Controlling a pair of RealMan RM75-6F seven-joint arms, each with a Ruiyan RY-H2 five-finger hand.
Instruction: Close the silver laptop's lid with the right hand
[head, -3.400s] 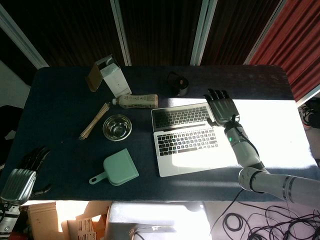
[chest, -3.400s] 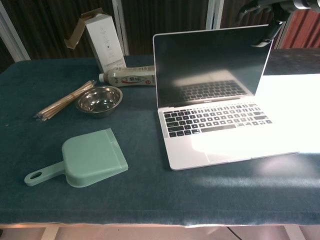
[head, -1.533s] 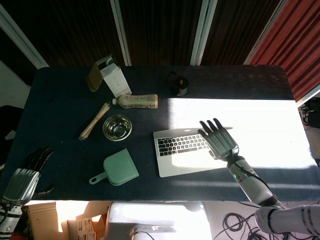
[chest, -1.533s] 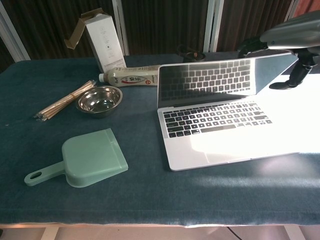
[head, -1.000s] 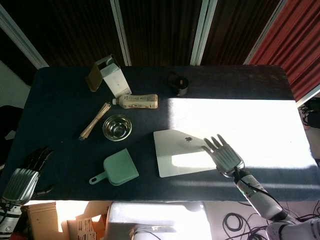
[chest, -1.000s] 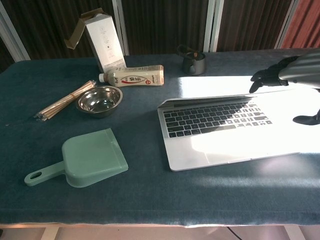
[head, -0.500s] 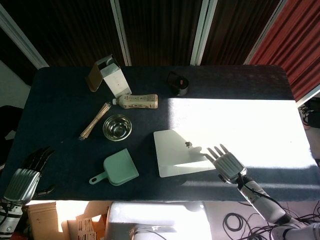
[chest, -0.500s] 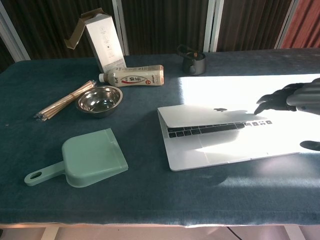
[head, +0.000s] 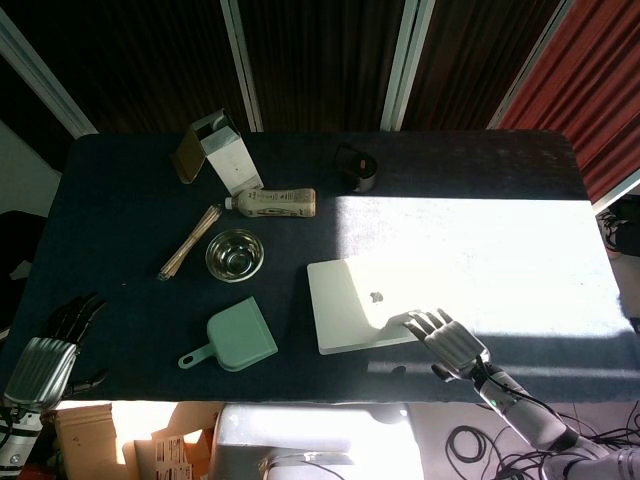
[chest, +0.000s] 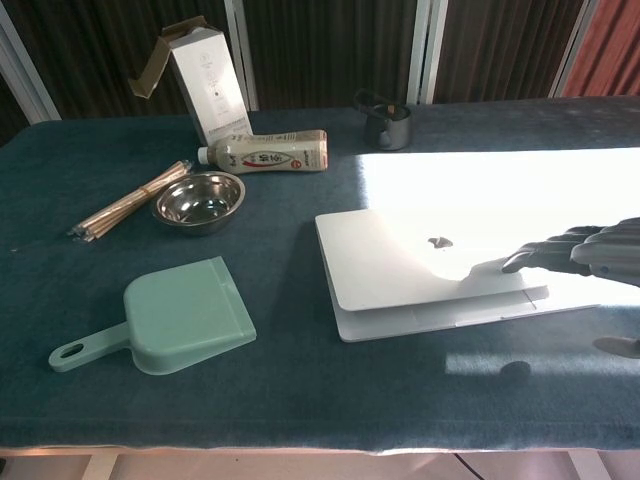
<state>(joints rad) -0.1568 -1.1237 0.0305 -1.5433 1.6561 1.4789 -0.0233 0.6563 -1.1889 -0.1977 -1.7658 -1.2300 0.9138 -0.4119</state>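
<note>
Both views show us the silver laptop (head: 362, 304) (chest: 432, 270) with its lid down almost flat on the base, lying just left of our right hand (head: 449, 345) (chest: 590, 252). That hand's fingers (chest: 532, 255) are spread and stretched out, their tips resting on the lid's near right corner, gripping nothing. Further left sit the green dustpan (head: 236, 339) and steel bowl (head: 236, 254). Our left hand (head: 48, 357) hangs well apart at the table's (head: 130, 230) near left edge, fingers loosely apart, holding nothing.
</note>
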